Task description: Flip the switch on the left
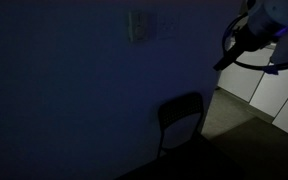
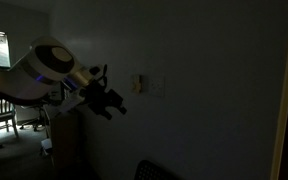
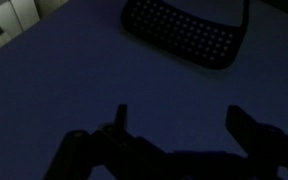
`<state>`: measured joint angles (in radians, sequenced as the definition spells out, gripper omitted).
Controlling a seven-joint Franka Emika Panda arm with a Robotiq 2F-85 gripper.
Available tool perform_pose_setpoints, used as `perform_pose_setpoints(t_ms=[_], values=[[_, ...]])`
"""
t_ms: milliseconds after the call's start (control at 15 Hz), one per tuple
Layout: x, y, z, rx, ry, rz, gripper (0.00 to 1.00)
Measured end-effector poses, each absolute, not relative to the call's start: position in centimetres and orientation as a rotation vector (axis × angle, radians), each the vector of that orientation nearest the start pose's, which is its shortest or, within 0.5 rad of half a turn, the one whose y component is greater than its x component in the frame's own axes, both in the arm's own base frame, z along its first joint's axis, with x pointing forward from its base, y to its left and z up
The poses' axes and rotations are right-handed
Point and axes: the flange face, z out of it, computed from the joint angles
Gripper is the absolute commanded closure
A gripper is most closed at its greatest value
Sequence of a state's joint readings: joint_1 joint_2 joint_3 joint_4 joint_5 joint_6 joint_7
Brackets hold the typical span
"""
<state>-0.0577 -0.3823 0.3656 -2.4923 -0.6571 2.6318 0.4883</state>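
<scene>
The room is almost dark, with a plain wall filling most of every view. Nearest you, in the wrist view, your fingers (image 3: pixel 121 120) stand well apart with nothing between them. Past them lies the perforated back of a black chair (image 3: pixel 189 35), which stands against the wall. Farther off, the switch plate (image 2: pixel 149 85) is mounted on the wall above that chair, and both exterior views show it. The fingers hang in the air near the plate, not touching it.

Your main risk is the gloom: I cannot tell the plate's separate switches apart, so you could press the wrong one. With the fingers spread this wide, one tip may catch the neighbouring switch. The wrist view does not show the plate, so a misjudged approach could drive into the wall.
</scene>
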Motion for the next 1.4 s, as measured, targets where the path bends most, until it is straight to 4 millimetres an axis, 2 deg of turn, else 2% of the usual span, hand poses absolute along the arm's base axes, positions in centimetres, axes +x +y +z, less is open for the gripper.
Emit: perform_pose_setpoints(t_ms=[267, 467, 733, 867, 1067, 1400], values=[[47.0, 16.6, 48.2, -3.137, -0.805, -1.331, 0.00], [49.6, 16.7, 48.2, -3.085, -0.837, -1.353, 0.00], [49.8, 17.1, 48.0, -3.068, -0.831, -1.354, 0.00], [49.3, 18.2, 47.6, -3.010, -0.837, -1.369, 0.00], [48.7, 20.0, 46.3, -2.871, -1.039, -1.410, 0.00], [49.4, 21.2, 42.5, -2.779, -1.455, -1.276, 0.00]])
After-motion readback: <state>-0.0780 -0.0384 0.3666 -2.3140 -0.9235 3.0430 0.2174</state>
